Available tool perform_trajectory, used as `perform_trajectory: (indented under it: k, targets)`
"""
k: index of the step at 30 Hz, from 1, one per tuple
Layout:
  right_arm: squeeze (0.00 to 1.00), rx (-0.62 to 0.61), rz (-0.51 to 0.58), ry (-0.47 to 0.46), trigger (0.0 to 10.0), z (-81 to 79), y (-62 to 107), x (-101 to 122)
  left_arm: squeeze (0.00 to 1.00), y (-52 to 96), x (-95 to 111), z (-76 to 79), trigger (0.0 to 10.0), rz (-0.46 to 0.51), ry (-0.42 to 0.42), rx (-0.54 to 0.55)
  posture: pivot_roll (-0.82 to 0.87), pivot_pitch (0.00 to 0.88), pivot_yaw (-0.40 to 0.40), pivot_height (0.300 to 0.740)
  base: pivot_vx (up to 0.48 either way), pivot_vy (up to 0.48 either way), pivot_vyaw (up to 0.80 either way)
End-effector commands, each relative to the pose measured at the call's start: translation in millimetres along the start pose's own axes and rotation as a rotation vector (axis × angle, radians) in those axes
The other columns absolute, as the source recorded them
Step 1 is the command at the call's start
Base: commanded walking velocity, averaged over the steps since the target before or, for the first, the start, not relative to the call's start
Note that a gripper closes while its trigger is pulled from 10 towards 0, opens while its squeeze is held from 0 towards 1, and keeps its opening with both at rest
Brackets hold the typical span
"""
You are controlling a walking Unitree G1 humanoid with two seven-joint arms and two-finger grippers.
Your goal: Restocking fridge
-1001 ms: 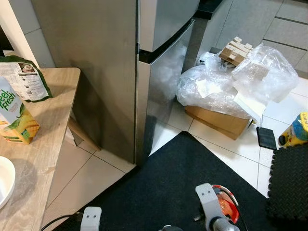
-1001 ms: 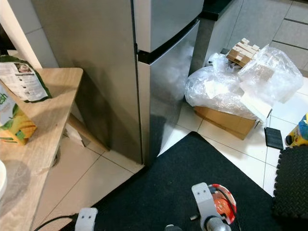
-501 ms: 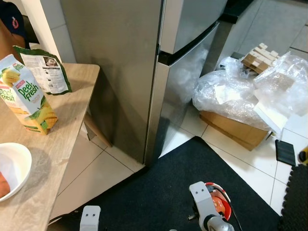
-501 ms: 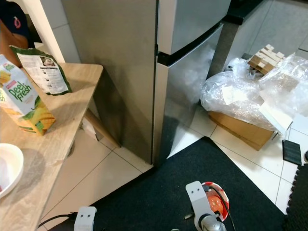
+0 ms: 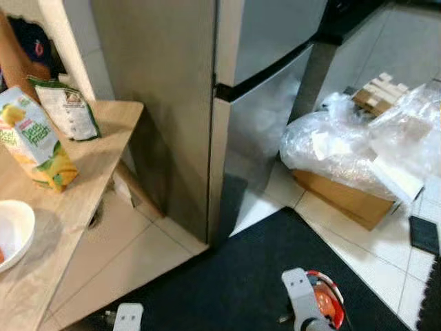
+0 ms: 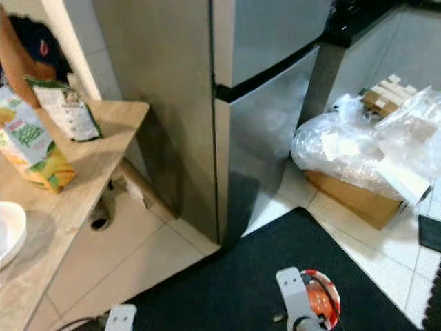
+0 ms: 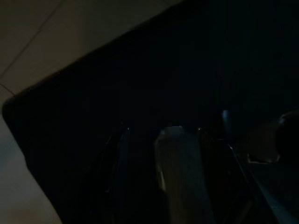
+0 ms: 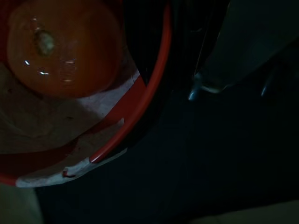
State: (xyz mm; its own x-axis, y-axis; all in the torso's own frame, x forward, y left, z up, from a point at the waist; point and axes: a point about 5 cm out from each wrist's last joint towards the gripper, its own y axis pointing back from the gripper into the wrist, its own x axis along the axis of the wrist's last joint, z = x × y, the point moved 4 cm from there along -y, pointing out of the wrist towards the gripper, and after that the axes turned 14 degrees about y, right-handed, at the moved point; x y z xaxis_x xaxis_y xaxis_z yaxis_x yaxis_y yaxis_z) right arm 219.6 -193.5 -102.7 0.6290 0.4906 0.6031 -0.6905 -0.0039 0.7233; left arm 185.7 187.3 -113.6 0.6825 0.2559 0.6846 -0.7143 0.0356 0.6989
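Observation:
The stainless steel fridge (image 5: 262, 117) stands straight ahead with both its doors closed. Low at the front, my right gripper (image 5: 318, 318) is shut on a red-rimmed bowl (image 5: 332, 308) over the black mat. In the right wrist view the bowl's red rim (image 8: 156, 88) curves around an orange round fruit (image 8: 60, 46) lying on clear film. To the left, a wooden table (image 5: 89, 183) carries a yellow-green juice carton (image 5: 34, 145), a green snack bag (image 5: 67, 109) and a white bowl (image 5: 12, 231). My left gripper (image 7: 168, 154) hangs idle over the mat, dim in its wrist view.
A black mat (image 5: 241, 276) covers the floor before the fridge. Right of the fridge, crumpled clear plastic (image 5: 351, 145) is piled on a cardboard box (image 5: 341, 196), with wooden blocks (image 5: 377, 89) behind. A person (image 5: 27, 48) stands behind the table's far end.
The whole picture has shifted, so the camera moved: the table's bowl and carton came into view, then slid left. My right gripper still carries the red bowl low in front.

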Motion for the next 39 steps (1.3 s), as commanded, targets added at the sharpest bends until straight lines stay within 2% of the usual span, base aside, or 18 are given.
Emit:
perform_trajectory:
  k: [1, 2, 7, 11, 14, 21, 27, 31, 32, 39]
  targets:
    - [0.0, -0.021, 0.033, -0.008, 10.0, 4.3, -2.1, 9.9, 0.0, -9.1, 32.7, -4.5, 10.0, 0.064, -0.011, 0.001, -0.13, 0.082, 0.01, 0.74, 0.0, 0.0, 0.0]
    - [0.0, -0.009, 0.033, 0.005, 10.0, 2.3, -2.2, 10.0, 0.0, -10.8, 38.1, -1.3, 10.0, 0.089, 0.0, 0.002, -0.13, 0.077, 0.005, 0.74, 0.0, 0.0, 0.0]
    - [0.0, -0.004, 0.031, 0.01, 10.0, 0.3, -2.3, 10.1, 0.0, -10.5, 39.2, 3.2, 10.0, 0.113, 0.002, -0.007, -0.13, 0.086, 0.001, 0.74, 0.0, 0.0, 0.0]
    - [0.0, -0.014, 0.045, 0.003, 10.0, 3.7, -3.3, 14.5, 0.0, -7.7, 31.4, 14.4, 10.0, 0.13, -0.014, -0.039, -0.13, 0.097, 0.003, 0.74, 0.0, 0.0, 0.0]
    - [0.0, -0.009, 0.04, 0.011, 10.0, 3.5, -2.9, 12.7, 0.0, -7.1, 30.1, 16.0, 10.0, 0.132, -0.015, -0.046, -0.13, 0.091, -0.003, 0.74, 0.0, -0.16, 0.0]
    - [0.0, 0.0, 0.031, 0.028, 10.0, 2.1, -2.5, 10.4, 0.0, -5.7, 28.0, 13.4, 10.0, 0.134, 0.002, -0.034, -0.13, 0.1, -0.002, 0.74, 0.0, -0.48, 0.0]
    - [0.0, 0.008, 0.041, 0.04, 10.0, 3.3, -2.9, 12.7, 0.0, -4.2, 23.9, 9.3, 10.0, 0.126, 0.026, -0.012, -0.12, 0.096, -0.022, 0.74, 0.0, 0.0, 0.0]
    - [0.0, 0.019, 0.042, 0.056, 10.0, 1.8, -3.9, 15.2, 0.0, -1.3, 21.4, -0.9, 10.0, 0.119, 0.033, 0.01, -0.13, 0.109, -0.015, 0.74, 0.0, 0.0, 0.0]
    - [0.0, 0.01, 0.058, 0.045, 10.0, 3.5, -5.1, 20.8, 0.0, -0.8, 20.4, -1.1, 10.0, 0.113, 0.021, 0.0, -0.13, 0.111, -0.016, 0.74, 0.0, 0.0, 0.0]
    - [0.0, 0.016, 0.066, 0.049, 10.0, 1.4, -5.6, 23.6, 0.0, -1.4, 24.3, -1.5, 10.0, 0.127, 0.023, 0.002, -0.12, 0.104, -0.021, 0.74, 0.0, 0.0, 0.0]
